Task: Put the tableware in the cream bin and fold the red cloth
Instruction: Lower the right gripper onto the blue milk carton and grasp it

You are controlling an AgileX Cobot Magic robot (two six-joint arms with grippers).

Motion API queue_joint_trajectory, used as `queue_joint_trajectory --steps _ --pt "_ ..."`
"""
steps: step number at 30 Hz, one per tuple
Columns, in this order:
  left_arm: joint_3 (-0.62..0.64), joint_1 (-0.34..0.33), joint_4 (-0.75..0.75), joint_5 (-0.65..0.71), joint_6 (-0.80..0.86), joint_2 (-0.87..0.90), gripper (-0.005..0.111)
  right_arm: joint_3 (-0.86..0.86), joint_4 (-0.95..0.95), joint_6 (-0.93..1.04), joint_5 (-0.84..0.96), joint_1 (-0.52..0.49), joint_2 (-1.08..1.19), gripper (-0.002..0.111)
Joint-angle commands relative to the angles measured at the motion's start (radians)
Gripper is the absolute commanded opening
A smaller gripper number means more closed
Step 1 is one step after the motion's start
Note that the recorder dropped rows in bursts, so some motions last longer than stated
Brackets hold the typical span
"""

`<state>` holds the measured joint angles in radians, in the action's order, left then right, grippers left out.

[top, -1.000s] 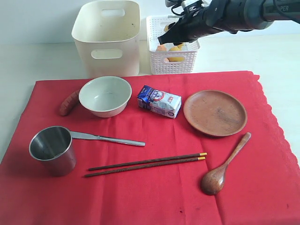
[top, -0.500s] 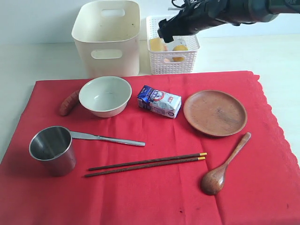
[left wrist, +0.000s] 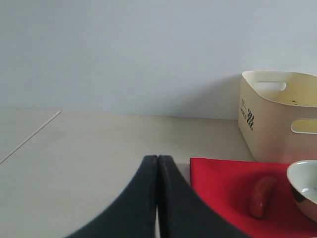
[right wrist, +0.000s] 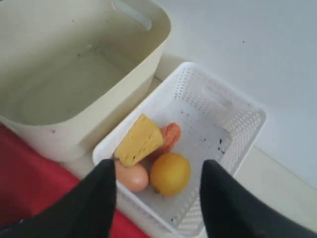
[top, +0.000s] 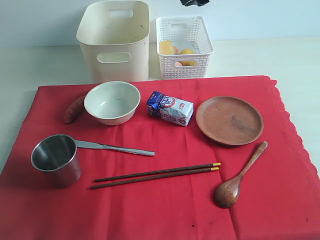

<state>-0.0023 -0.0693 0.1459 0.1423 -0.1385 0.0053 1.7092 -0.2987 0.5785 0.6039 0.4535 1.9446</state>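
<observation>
The red cloth (top: 165,210) lies flat under the tableware: cream bowl (top: 112,102), steel cup (top: 56,160), steel knife (top: 117,148), dark chopsticks (top: 156,174), wooden plate (top: 229,120) and wooden spoon (top: 239,177). Behind the cloth stands the cream bin (top: 112,40), with nothing in it. My right gripper (right wrist: 158,166) hangs open and holds nothing, high above the white basket (right wrist: 233,119). Only a dark bit of that arm (top: 195,2) shows in the exterior view. My left gripper (left wrist: 158,159) is shut and holds nothing, high over the bare table beside the cloth's corner (left wrist: 223,183).
A milk carton (top: 170,108) and a sausage (top: 73,109) also lie on the cloth beside the bowl. The white basket (top: 184,47) holds cheese (right wrist: 140,140), an egg (right wrist: 131,176), a lemon (right wrist: 170,173) and something orange.
The right arm has lifted up and back from over the white basket and has almost left the exterior view. Nothing on the cloth has moved.
</observation>
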Motion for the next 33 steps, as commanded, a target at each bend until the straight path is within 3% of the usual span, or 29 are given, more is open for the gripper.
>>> queue_joint_trajectory --steps 1,8,20,30,33 --pt "0.002 -0.001 0.006 -0.002 0.004 -0.005 0.0 0.001 0.022 -0.005 0.096 0.0 -0.048 0.026" --pt "0.002 -0.001 0.006 -0.002 0.004 -0.005 0.0 -0.112 -0.043 0.014 0.105 0.0 -0.099 0.0" --pt "0.002 -0.001 0.006 -0.002 0.004 -0.005 0.0 -0.391 -0.278 0.282 0.019 0.024 -0.138 0.0" --pt "0.002 -0.001 0.006 -0.002 0.004 -0.005 0.0 -0.426 -0.231 0.346 -0.008 0.149 -0.085 0.0" --pt "0.002 -0.001 0.006 -0.002 0.004 -0.005 0.0 -0.426 -0.171 0.334 -0.041 0.173 -0.048 0.007"
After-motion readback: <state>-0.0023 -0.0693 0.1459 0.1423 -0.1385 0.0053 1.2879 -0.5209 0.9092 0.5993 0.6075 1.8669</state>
